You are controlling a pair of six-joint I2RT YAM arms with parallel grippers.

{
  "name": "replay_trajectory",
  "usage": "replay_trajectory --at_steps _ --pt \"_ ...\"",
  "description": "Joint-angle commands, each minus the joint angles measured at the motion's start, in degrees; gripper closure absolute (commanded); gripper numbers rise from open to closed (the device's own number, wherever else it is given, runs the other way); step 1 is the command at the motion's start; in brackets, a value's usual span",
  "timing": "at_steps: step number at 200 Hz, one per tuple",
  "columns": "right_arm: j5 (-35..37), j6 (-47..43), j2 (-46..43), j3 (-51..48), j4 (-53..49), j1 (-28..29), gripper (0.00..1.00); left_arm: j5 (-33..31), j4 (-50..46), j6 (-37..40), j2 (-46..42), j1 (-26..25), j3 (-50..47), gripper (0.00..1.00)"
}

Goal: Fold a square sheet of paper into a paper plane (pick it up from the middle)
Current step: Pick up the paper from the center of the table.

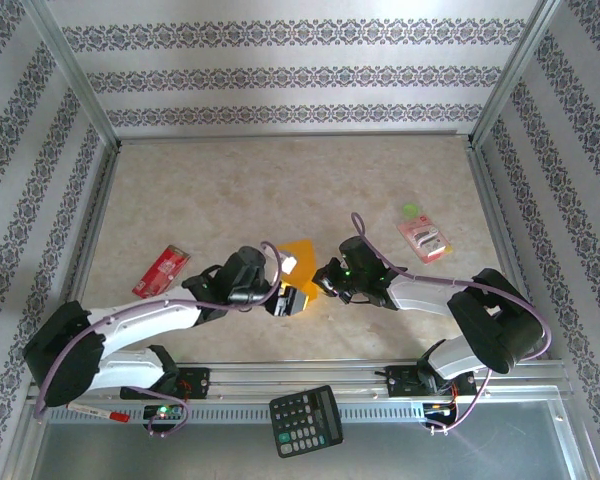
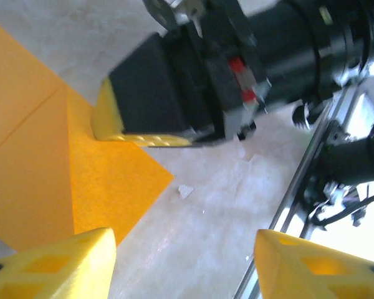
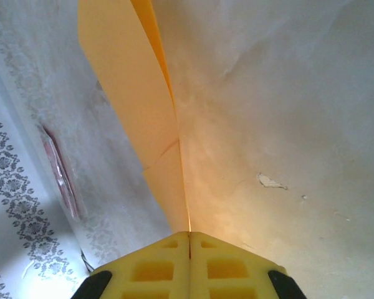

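Note:
The orange-yellow sheet of paper (image 1: 298,251) lies folded on the table between both grippers, with a crease and an overlapping flap (image 2: 106,180). In the right wrist view the paper (image 3: 128,87) rises from the table as a narrow folded strip. My right gripper (image 3: 189,235) is shut on its folded edge, jaws pressed together. From the left wrist view, the right gripper's yellow finger (image 2: 131,137) sits on the paper's edge. My left gripper (image 2: 186,249) stands open just beside the paper's corner, with bare table between its fingers. Seen from above, the left gripper (image 1: 292,298) and right gripper (image 1: 325,276) almost meet.
A red packet (image 1: 161,270) lies at the left, a pink packet (image 1: 424,240) and a small green thing (image 1: 411,210) at the right. A black calculator (image 1: 305,420) rests on the near rail. A small white scrap (image 2: 185,190) lies on the table near the paper.

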Motion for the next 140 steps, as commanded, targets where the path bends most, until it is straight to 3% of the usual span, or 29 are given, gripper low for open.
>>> replay_trajectory --at_steps 1,25,41,62,77,101,140 --pt "-1.55 2.79 -0.60 0.76 1.52 -0.41 1.00 -10.48 -4.08 6.07 -0.68 -2.36 -1.08 0.37" --pt "-2.40 -3.58 -0.46 3.53 -3.71 -0.56 1.00 -12.62 -3.10 3.77 -0.37 -1.24 -1.09 0.36" --pt "-4.29 -9.39 0.32 5.63 -7.43 -0.81 1.00 -8.46 -1.50 -0.68 0.52 2.61 -0.22 0.38" --pt "-6.01 -14.06 1.43 5.62 -7.38 -0.98 1.00 1.47 3.17 -9.05 5.52 9.83 1.77 0.53" --pt "-6.64 -16.12 2.29 5.42 -6.56 -1.09 1.00 6.36 2.74 -10.92 12.00 11.59 6.62 0.66" --pt "-7.17 -18.14 2.81 4.91 -5.63 -1.86 1.00 6.46 0.69 -12.16 19.16 11.98 10.70 0.81" --pt "-8.94 -20.54 3.90 4.32 -4.01 -3.77 1.00 6.24 -1.73 -12.12 26.32 12.64 14.28 0.88"
